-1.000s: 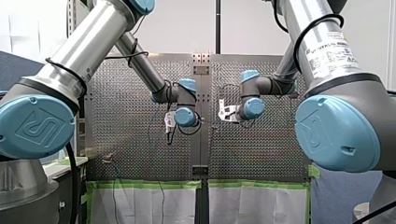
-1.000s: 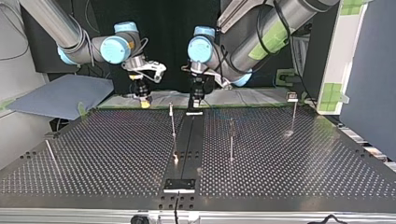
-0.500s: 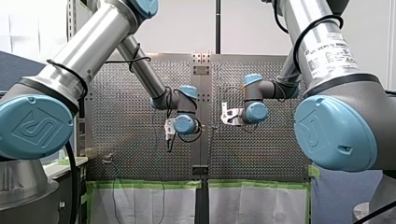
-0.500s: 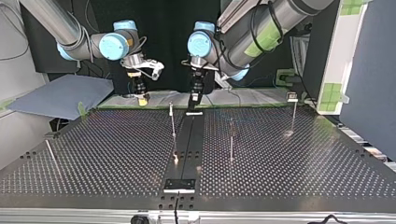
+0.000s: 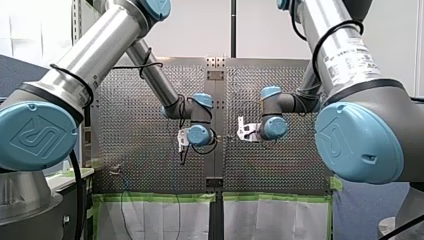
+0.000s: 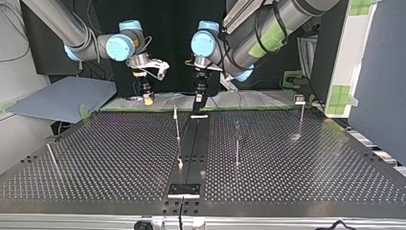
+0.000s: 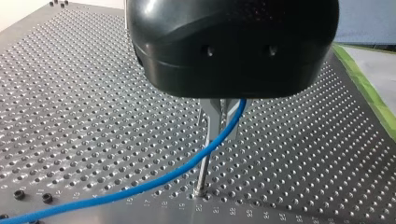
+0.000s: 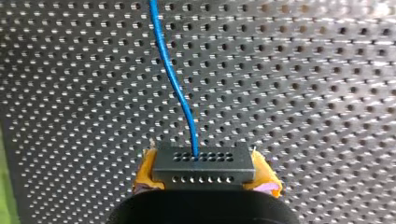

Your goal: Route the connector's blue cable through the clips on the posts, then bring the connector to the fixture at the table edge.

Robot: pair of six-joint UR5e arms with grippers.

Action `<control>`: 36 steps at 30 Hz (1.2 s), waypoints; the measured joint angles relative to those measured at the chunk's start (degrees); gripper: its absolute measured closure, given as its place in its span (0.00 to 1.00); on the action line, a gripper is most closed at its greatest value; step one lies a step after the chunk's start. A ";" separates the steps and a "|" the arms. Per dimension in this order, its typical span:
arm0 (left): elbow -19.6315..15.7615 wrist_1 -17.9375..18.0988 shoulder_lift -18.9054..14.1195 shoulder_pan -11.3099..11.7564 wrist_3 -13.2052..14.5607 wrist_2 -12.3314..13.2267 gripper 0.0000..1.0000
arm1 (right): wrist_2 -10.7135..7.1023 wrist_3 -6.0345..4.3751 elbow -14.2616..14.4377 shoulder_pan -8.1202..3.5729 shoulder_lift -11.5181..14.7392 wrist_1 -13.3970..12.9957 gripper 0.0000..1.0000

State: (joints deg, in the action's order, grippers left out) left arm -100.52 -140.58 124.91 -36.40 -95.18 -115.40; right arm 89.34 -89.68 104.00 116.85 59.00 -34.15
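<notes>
Perforated table (image 6: 95, 158) is stretching under both arms. My right gripper (image 8: 205, 173) is clamping the connector (image 8: 204, 161) between yellow pads (image 8: 145, 170), with the cable (image 8: 180, 95) running ahead from it. My left gripper (image 7: 223, 114) is pinching that cable at a post's (image 7: 201, 172) upper end. Doing this well is probably meaning lowering slowly, keeping the cable lightly taut, and lining it up over the post.

Both arms enter from the top edge of the top view, wrists bent downward near the frame's upper middle. My right end effector (image 6: 148, 99), left of centre, clamps the connector (image 8: 204, 165) between yellow pads (image 8: 144, 173). My left end effector (image 6: 197, 109) pinches the blue cable (image 7: 140, 184) in metal fingers (image 7: 214, 116).
</notes>
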 joint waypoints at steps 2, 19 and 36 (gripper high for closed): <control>0.00 0.02 0.01 -0.19 0.00 -0.04 1.00 | -0.03 -0.09 0.00 -0.13 -0.70 -0.55 1.00; 0.86 2.41 3.15 0.11 -2.12 0.09 1.00 | -1.05 0.06 -0.03 -2.84 -2.68 -2.98 1.00; 2.10 2.98 3.18 -0.08 -1.24 0.02 1.00 | -4.92 -0.56 -0.12 -4.65 -3.55 -4.59 1.00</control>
State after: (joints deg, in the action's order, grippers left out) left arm -98.42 -137.60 128.09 -36.47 -96.42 -115.39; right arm 84.42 -90.25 103.88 112.19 55.45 -38.74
